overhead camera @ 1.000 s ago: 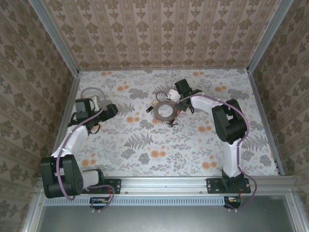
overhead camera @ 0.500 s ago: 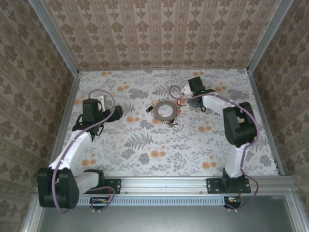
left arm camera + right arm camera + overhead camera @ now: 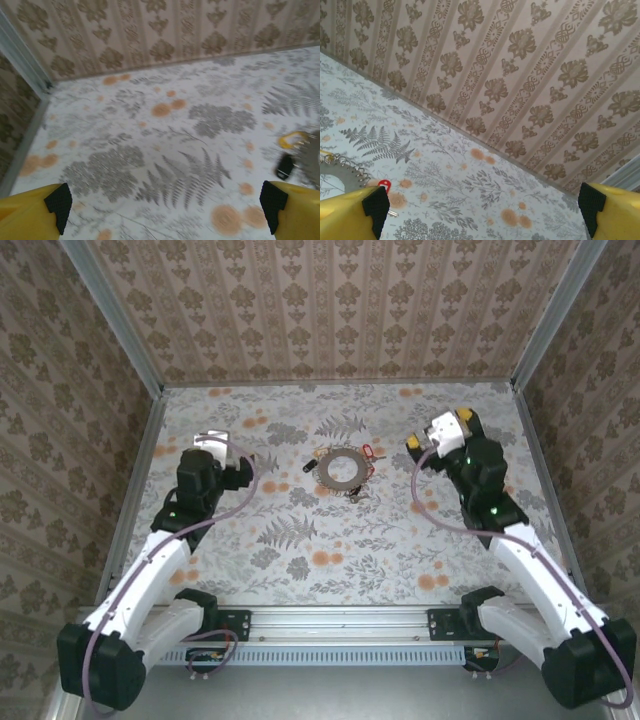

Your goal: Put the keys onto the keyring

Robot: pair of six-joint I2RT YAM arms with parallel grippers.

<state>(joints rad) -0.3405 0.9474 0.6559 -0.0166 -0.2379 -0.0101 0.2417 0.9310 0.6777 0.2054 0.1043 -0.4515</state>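
Since a second ago the right arm has pulled off the keyring (image 3: 342, 468). It was working at the ring's 3 o'clock rim; now it is raised and drawn back toward 3 o'clock, well apart. The right fingers (image 3: 460, 419) have gone from nearly clenched to spread wide, with nothing between them. The left arm has swung too. The left fingers (image 3: 243, 471) are released and empty, out at the ring's 9 o'clock, clear of it.

The keyring lies flat on the counter (image 3: 300, 540), a little toward 12 o'clock from the middle. One red-headed key (image 3: 366, 452) sits at its 2 o'clock rim, touching or just beside.

My reading: the key has just been let go there, so a placement attempt has ended.

Hard to make out:
- Overhead, the key is too small to tell whether it is threaded on or only lies against the rim.
- In the right wrist view the ring is cut off at 9 o'clock. The red head is beside its coiled edge.
- In the left wrist view, a yellow clip (image 3: 292, 139) and a dark charm (image 3: 285, 166) are blurred at 3 o'clock.
- I cannot pick out any further keys.
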